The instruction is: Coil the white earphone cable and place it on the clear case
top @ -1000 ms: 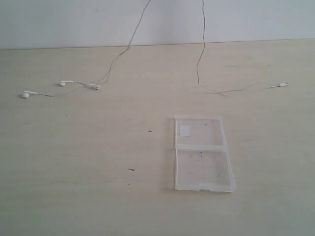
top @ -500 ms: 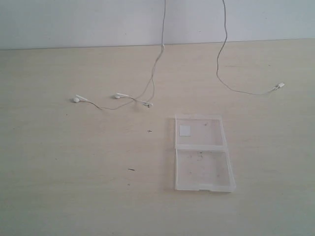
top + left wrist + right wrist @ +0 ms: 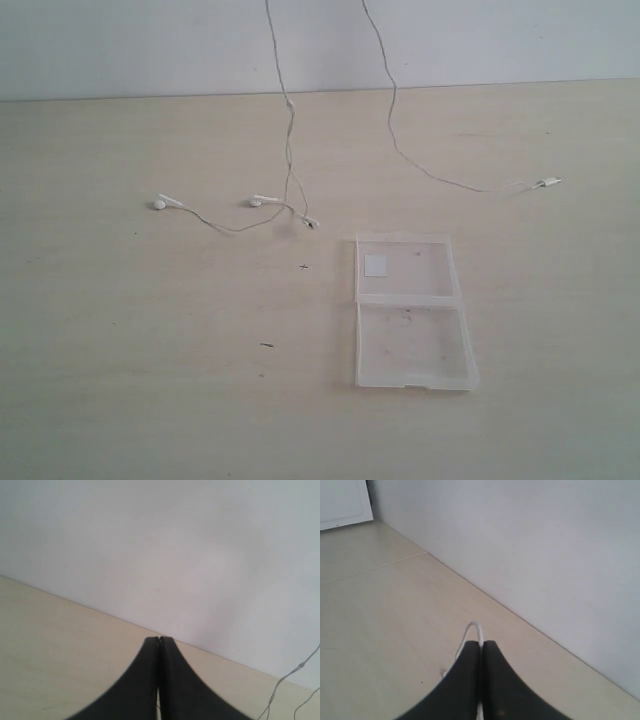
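left tool (image 3: 159,639): jaws pressed together; its own view shows no wire between them, so i cannot tell whether it pinches anything.
white earphone cable (image 3: 289,130): uncoiled, hanging in two strands that run up past the top of the exterior view.
earbuds (image 3: 160,203): both lie on the tabletop (image 3: 150,380), left of the case and apart from it.
risk, left strand: the earbuds may drag, swing or tangle once raised, because the wire is thin, slack and light.
risk, coiling: loops may spring open, since only pinch points hold the wire.
clear case (image 3: 415,350): open flat on the tabletop, two halves; no cable in it, only a small white sticker (image 3: 376,264) in the far half and a few dark specks.
risk, case: a trailing strand could sweep it aside; it looks light.
plug (image 3: 548,182): rests on the tabletop, right of the case and beyond it.
right tool (image 3: 481,642): jaws clamped on a small white loop of the cable at their tips.
risk, right strand: so fine a wire could slip out of the pinch.
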Tool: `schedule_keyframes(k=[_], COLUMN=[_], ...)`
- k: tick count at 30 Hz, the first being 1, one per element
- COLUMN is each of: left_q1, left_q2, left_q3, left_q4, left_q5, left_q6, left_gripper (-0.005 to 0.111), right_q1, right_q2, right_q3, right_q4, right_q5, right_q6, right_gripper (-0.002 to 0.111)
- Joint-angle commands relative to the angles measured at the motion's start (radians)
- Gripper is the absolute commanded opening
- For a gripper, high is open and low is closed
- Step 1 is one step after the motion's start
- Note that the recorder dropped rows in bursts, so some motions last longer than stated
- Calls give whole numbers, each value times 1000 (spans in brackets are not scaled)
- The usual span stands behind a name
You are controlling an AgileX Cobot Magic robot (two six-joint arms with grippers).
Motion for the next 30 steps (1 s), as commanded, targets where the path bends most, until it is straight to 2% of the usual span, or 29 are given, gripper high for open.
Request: schedule_keyframes(k=[1,5,10,12,14,21,30], left_q1=[-7,-7,-7,-7,-7,-7,-7], left_q2=[-7,-7,-7,-7,-7,-7,-7], left_q3=[0,0,0,0,0,0,0], left_q4=[-2,-2,-2,-2,-2,10,35], left_q5=[-3,-3,-3,-11,-75,-69,-84], left_q6=[4,4,4,4,4,4,28], left_gripper=[0,0,0,0,0,0,0], right_q1=[41,46,46,46,46,46,39], right_q2=[-9,-9,-9,-9,-9,-9,-9], right_q3=[4,26,143,143,143,141,37], right_q4=[7,8,-16,-16,-16,-16,-16], right_q5=[-52,-69,-235,-239,-257,-324,-233], right_q6=[-12,-36,-62,-64,-64,-64,-64], right_gripper=[0,0,0,0,0,0,0])
